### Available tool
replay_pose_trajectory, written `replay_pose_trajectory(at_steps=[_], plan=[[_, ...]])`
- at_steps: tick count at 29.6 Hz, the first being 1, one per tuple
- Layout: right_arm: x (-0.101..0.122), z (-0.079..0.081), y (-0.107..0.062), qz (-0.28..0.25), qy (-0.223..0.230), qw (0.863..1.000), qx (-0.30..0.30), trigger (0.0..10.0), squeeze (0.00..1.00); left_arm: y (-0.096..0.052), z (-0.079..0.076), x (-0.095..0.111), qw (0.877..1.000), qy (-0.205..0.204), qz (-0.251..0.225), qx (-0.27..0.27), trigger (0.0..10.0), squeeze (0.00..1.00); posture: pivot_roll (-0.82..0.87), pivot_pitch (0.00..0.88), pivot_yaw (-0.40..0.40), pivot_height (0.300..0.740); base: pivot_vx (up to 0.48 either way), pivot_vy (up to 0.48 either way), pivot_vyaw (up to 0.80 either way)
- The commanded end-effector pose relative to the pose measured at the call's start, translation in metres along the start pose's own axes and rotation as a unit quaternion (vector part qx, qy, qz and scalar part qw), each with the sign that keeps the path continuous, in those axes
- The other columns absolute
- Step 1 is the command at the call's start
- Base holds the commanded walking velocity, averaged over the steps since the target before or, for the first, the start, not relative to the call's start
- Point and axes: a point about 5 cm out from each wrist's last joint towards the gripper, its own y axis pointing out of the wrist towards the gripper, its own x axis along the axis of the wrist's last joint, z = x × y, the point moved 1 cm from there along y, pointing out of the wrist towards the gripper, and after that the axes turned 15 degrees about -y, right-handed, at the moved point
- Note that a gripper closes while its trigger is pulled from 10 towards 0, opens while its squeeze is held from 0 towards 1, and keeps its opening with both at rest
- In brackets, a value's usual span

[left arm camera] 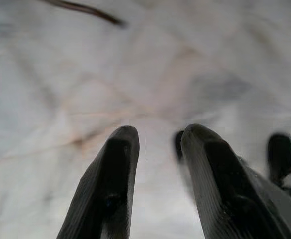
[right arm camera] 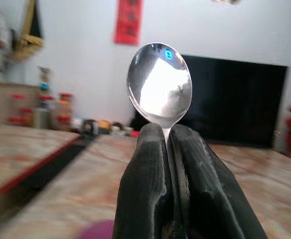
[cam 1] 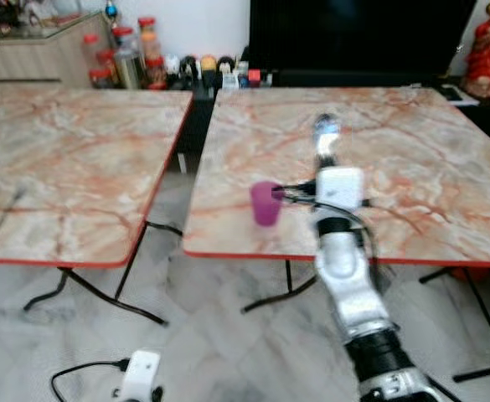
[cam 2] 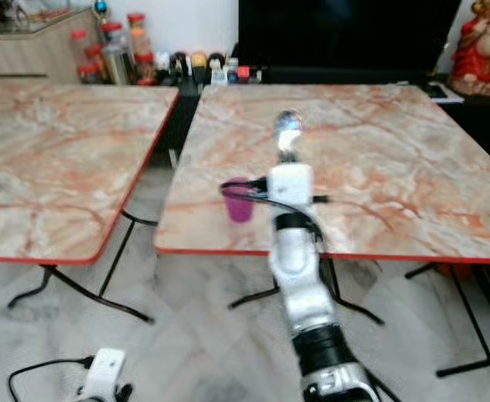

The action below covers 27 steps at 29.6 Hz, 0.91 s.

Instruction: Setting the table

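From the left eye view, you see two marble-look tables with red edges standing side by side. Your right arm reaches up over the right table (cam 1: 412, 159). Its right gripper (cam 1: 323, 142) holds a shiny spoon (cam 1: 325, 127) with the bowl end pointing up. A small purple cup (cam 1: 265, 203) stands on that table near its front edge, just beside the white wrist. The left table (cam 1: 69, 159) has a thin dark thing near its front, too blurry to name. Jars and bottles (cam 1: 127, 54) crowd the back between the tables, to the left of a big black screen (cam 1: 362, 38). A red and gold figure (cam 1: 489, 50) sits at the far right. Down low, you can see the white part of your left arm over the pale floor.

From the right eye view, you get the same scene, a little blurry. The spoon sits above the wrist and the purple cup is beside it.

From the left wrist view, the left gripper (left arm camera: 157, 149) points at the pale floor. Its two black fingers are apart with a gap between them and nothing in it.

From the right wrist view, you see the two black fingers pressed tight together on the spoon's handle. The round bowl sticks out past the tips, bright and shiny. A bit of purple shows at the bottom edge.
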Motion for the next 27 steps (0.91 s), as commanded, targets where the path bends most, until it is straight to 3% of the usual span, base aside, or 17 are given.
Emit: replay_pose_trajectory(at_steps=[1, 27], plan=[[-0.0024, -0.0097, 0.0022, 0.001, -0.003, 1.0, -0.013, 10.0, 0.0, 0.0009, -0.0081, -0.0017, 1.0, -0.001, 0.002, -0.01, 10.0, 0.0, -0.03, 0.0, 0.019, 0.736, 0.0, 0.48, 0.0], [-0.0061, -0.0079, 0.002, 0.011, -0.001, 1.0, -0.009, 10.0, 0.0, 0.001, -0.0028, 0.0021, 1.0, -0.008, -0.003, 0.0, 10.0, 0.0, -0.02, 0.0, 0.021, 0.736, 0.0, 0.48, 0.0]])
